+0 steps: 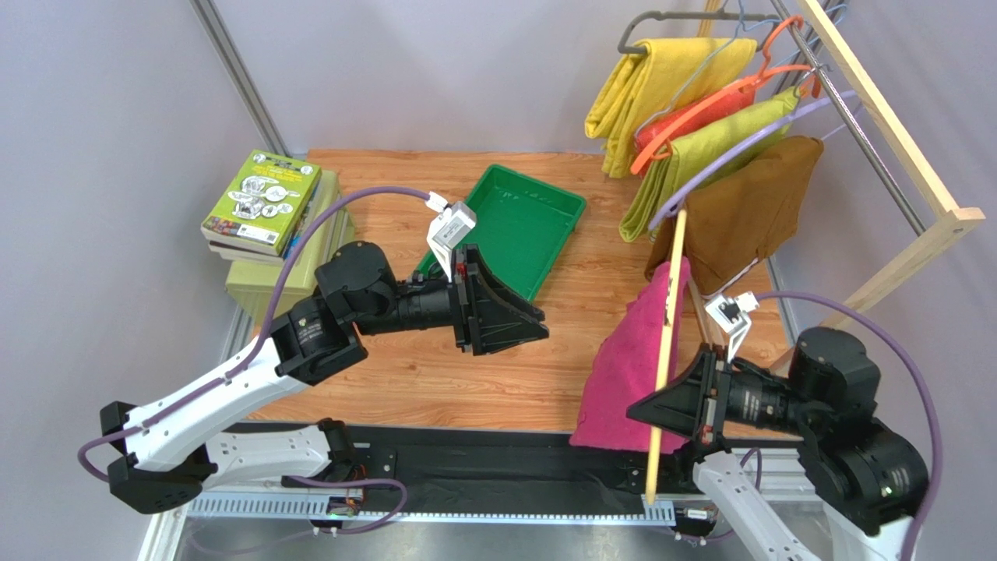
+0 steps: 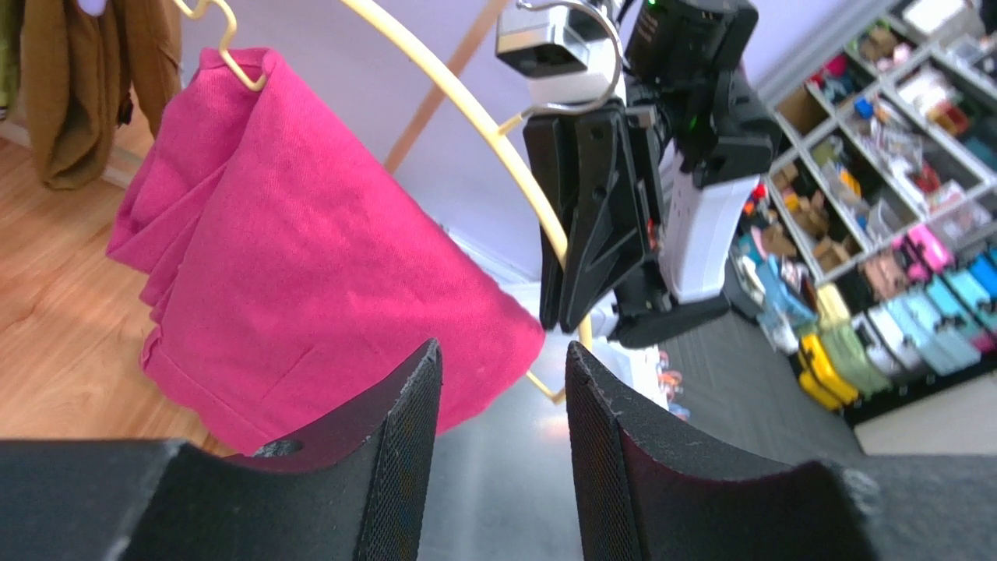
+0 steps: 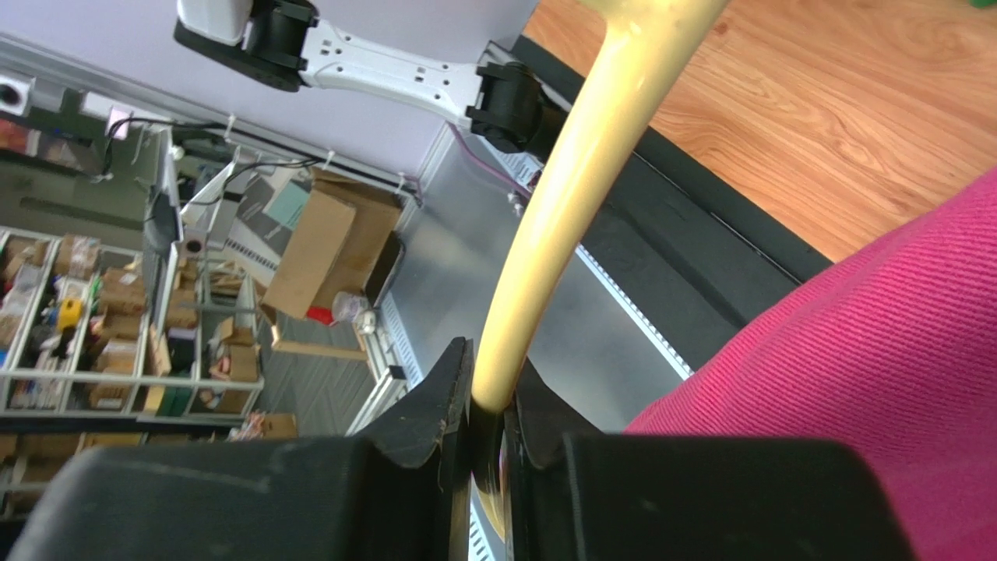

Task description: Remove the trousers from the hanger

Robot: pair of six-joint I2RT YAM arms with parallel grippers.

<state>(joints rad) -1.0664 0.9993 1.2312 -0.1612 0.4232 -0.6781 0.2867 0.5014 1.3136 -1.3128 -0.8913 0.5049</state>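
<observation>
The magenta-pink trousers (image 1: pixel 632 362) hang folded over the pale cream-yellow hanger (image 1: pixel 667 339), which stands edge-on above the table's front right. My right gripper (image 1: pixel 655 411) is shut on the hanger's arm (image 3: pixel 562 199), with the pink trousers (image 3: pixel 854 386) close at its left. My left gripper (image 1: pixel 533 318) is open and empty, left of the trousers with a gap between. In the left wrist view its jaws (image 2: pixel 501 386) stand apart, facing the trousers (image 2: pixel 293 281) and the hanger's curved bar (image 2: pixel 468 105).
A green tray (image 1: pixel 521 222) lies behind the left gripper. Books (image 1: pixel 263 201) are stacked at the far left. A rack at the back right holds yellow (image 1: pixel 638 99), olive-green (image 1: pixel 714 158) and brown (image 1: pixel 749 210) garments on orange and lilac hangers.
</observation>
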